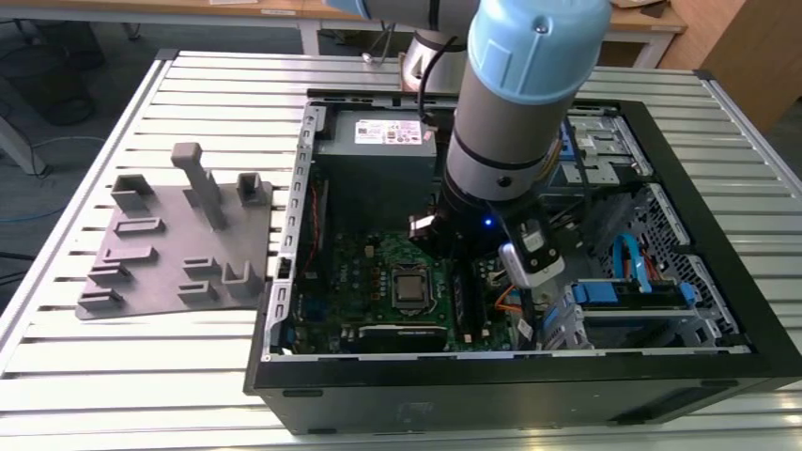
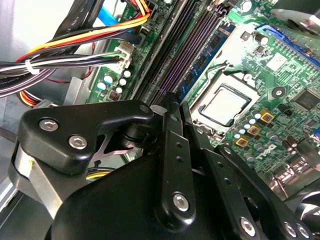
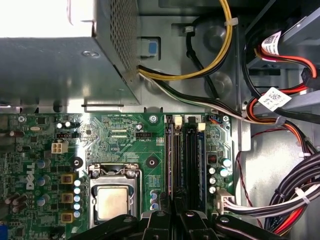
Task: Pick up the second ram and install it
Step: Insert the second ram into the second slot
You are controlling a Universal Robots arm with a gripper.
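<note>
Exterior view: the gripper [image 1: 467, 246] sits low at frame centre, inside the open computer case [image 1: 701, 362], over the motherboard [image 1: 376, 272]. Both wrist views: fingers [image 2: 172, 125] look closed together above the memory slots [image 3: 186, 160]; whether they pinch the second ram is unclear.

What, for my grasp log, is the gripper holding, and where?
Cannot be told: the gripper sits over the memory slots, hiding any hold.

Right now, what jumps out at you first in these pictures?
The big blue-and-grey arm reaching down into the open computer case. Below its black gripper lie the green motherboard with its shiny silver processor and the memory slots. A grey fixture sits on the table at the exterior view's left.
</note>
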